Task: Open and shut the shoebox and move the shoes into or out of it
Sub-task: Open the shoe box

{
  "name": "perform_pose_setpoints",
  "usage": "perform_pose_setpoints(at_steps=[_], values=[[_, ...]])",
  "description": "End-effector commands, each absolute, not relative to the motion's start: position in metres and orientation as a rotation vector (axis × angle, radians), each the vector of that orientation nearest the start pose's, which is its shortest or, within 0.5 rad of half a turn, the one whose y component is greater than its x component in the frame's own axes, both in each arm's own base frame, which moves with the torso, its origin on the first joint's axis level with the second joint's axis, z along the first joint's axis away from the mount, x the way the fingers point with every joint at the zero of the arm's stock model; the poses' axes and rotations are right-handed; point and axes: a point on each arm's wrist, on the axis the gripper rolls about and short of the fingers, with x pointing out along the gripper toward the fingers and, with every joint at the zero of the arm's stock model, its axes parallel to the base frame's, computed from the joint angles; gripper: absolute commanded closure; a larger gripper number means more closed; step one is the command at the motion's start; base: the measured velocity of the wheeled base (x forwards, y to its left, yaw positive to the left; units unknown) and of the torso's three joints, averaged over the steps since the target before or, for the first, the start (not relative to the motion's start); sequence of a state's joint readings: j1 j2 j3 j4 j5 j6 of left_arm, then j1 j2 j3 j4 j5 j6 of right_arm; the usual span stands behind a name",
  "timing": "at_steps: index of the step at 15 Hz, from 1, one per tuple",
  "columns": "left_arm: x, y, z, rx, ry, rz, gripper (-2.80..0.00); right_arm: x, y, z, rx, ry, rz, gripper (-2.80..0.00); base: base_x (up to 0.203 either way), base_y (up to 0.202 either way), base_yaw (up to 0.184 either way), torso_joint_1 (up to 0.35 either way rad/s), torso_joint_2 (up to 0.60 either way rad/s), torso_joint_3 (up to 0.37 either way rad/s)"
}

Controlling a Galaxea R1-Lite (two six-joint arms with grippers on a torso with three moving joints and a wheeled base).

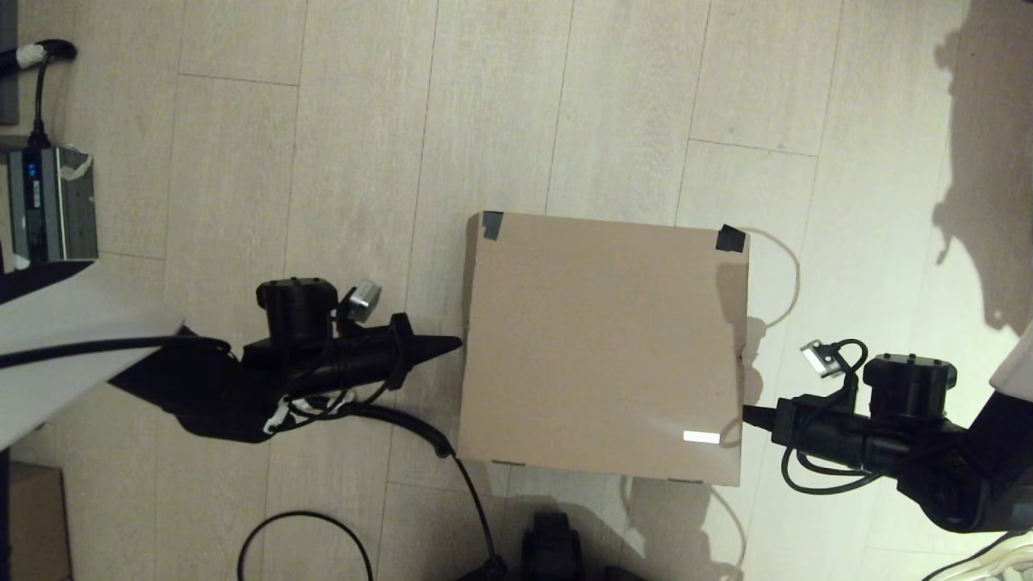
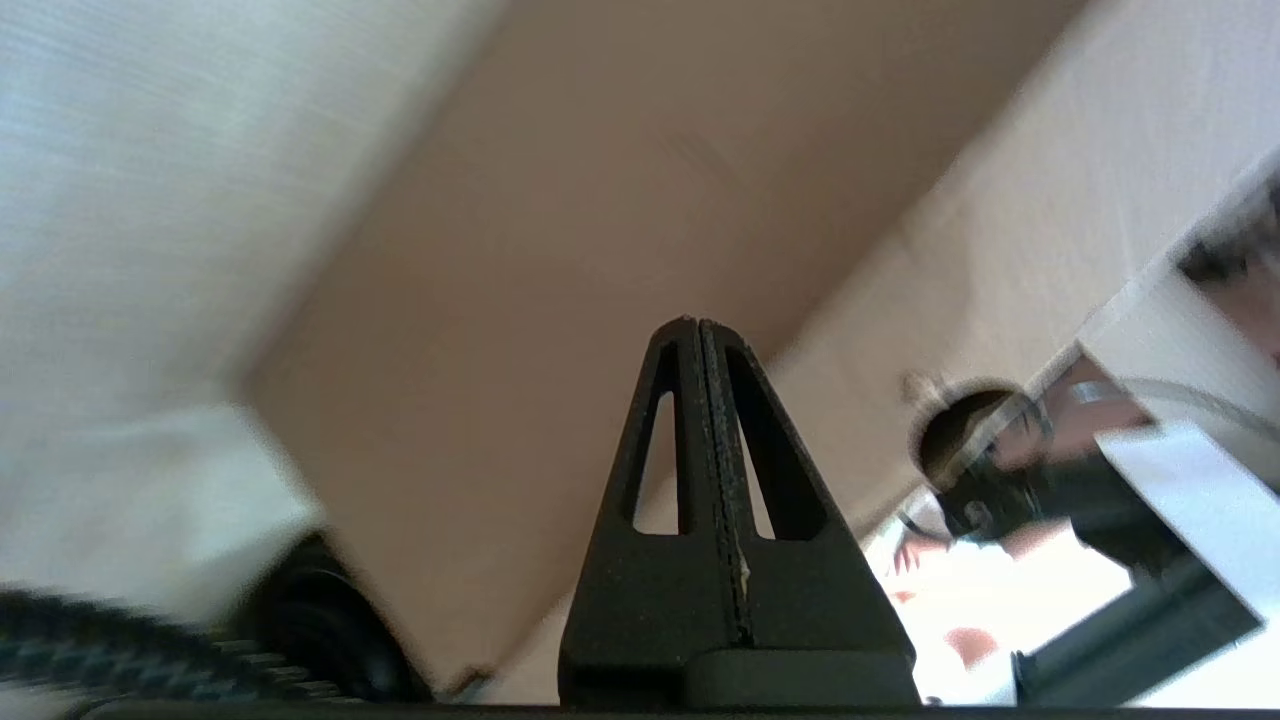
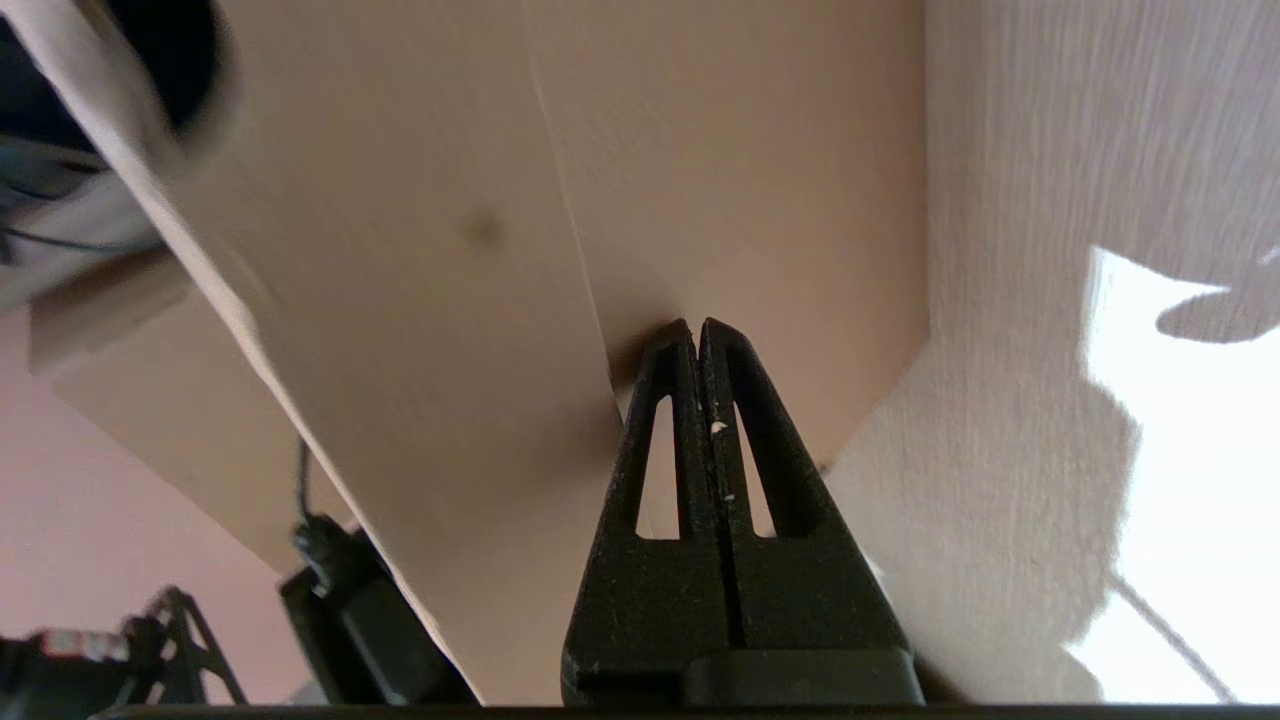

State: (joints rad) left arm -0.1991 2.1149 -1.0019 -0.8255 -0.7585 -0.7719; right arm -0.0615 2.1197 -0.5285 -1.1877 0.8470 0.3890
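Note:
The brown shoebox (image 1: 601, 343) sits on the floor with its flap lid down, black tape on its two far corners and a small white label near the front right corner. My left gripper (image 1: 456, 344) is shut and empty, its tip at the box's left side wall (image 2: 520, 280). At the opposite side my right gripper (image 1: 746, 414) is also shut and empty, its tip (image 3: 697, 325) pressed against the box's right wall (image 3: 720, 170) just under the lid's side flap (image 3: 400, 300). The shoes are hidden from every view.
A grey device (image 1: 50, 203) with a black cable stands at the far left. Black cables (image 1: 452, 460) loop over the floor in front of the box. A small darker carton corner (image 1: 32, 516) shows at the bottom left. My base (image 1: 553, 549) is just before the box.

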Motion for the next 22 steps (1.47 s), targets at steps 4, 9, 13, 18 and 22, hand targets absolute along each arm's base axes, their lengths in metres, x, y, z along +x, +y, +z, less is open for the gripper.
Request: perform_pose_setpoints(at_steps=[4,9,13,18,22], values=[[0.382,-0.084,0.11,-0.795,0.625,-0.778,0.0,0.311,-0.003,0.065,0.536,0.464,0.711,0.0,0.0,0.0,0.0,0.0,0.0,0.0],[0.375,-0.07,0.123,-0.798,0.594,-0.755,0.0,0.302,-0.002,0.089,0.555,0.417,0.718,0.0,0.0,0.0,0.0,0.0,0.0,0.0],[0.368,-0.07,0.123,-0.801,0.604,-0.752,0.0,0.294,-0.002,0.109,0.557,0.399,0.723,0.0,0.0,0.0,0.0,0.0,0.0,0.0],[0.359,-0.072,0.147,-0.826,0.578,-0.777,0.0,0.287,-0.001,0.144,0.554,0.378,0.729,0.0,0.0,0.0,0.0,0.0,0.0,0.0],[0.336,-0.075,0.18,-0.854,0.61,-0.801,0.0,0.286,-0.001,0.17,0.555,0.355,0.737,0.0,0.0,0.0,0.0,0.0,0.0,0.0]])
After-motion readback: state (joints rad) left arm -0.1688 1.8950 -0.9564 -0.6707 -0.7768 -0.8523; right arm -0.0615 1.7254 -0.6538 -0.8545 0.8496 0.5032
